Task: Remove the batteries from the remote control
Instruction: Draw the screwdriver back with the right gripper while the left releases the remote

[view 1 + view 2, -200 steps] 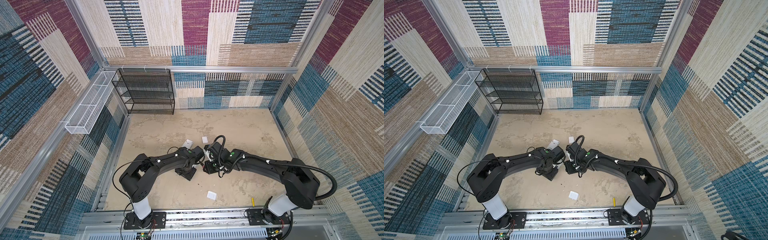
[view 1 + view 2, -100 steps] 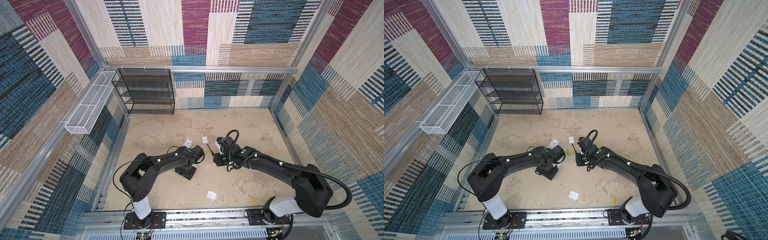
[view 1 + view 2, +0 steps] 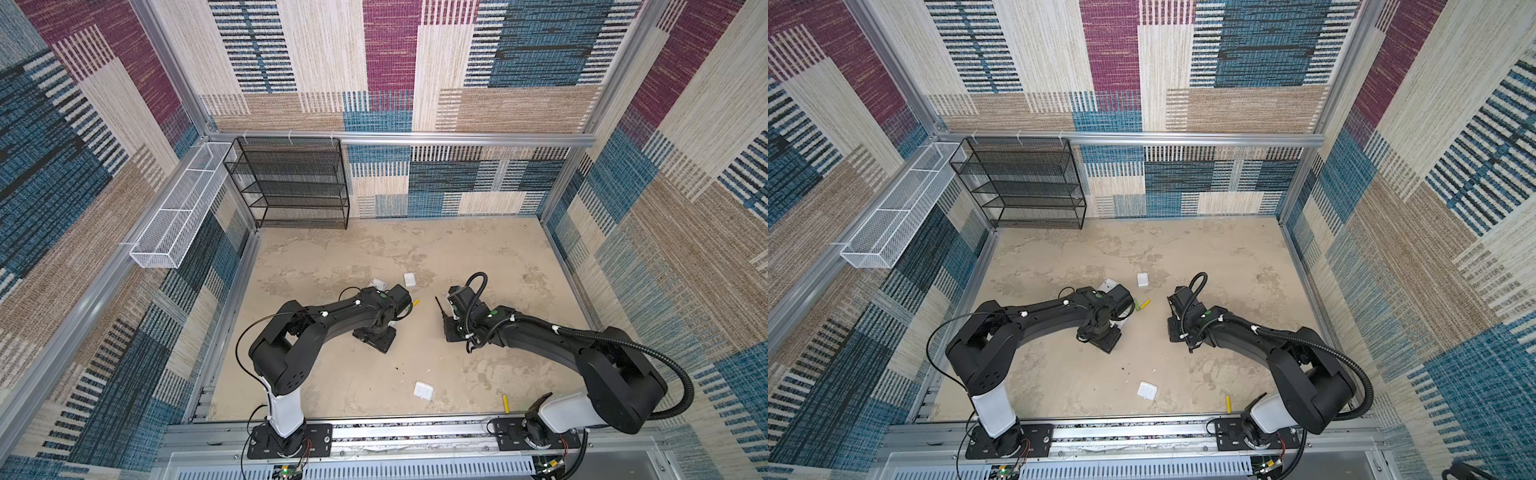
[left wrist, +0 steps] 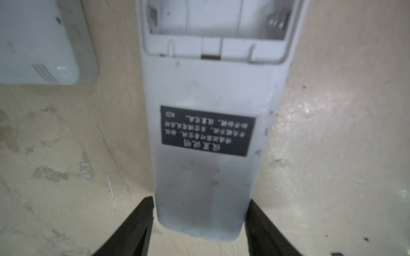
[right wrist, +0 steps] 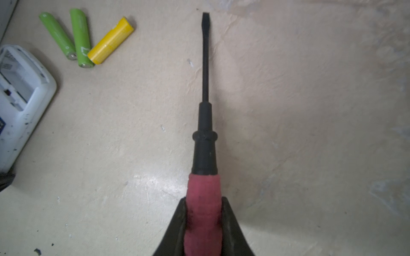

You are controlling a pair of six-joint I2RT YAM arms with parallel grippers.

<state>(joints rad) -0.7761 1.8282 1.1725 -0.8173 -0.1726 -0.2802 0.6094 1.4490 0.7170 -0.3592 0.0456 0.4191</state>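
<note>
Beige tabletop (image 3: 332,257): the remote control (image 4: 206,133), largely hidden beneath the left arm (image 3: 332,320) in both top views, sits between the left gripper (image 4: 200,200)'s newly widened fingers. Three batteries (image 5: 81,35) lie beside it. The right gripper (image 5: 204,199), now withdrawn, clamps the screwdriver (image 5: 205,88).

From my remote station: a blotchy, sand-coloured table (image 3: 332,257) sits boxed in by walls (image 3: 390,50) of woven patchwork in blue, maroon, tan and cream, framed with a silver metal rail (image 3: 457,139). A black mesh shelf (image 3: 291,183) stands in the back left corner, against the back wall. Just beside it, a long white wire basket (image 3: 178,208) hangs along the left wall. 2 small white covers lie well apart: 1 cover (image 3: 409,279) mid-table, 1 cover (image 3: 423,390) near the front edge. I see a screwdriver (image 5: 205,133), red handle and black shaft, its flat tip aimed toward the back wall.
</note>
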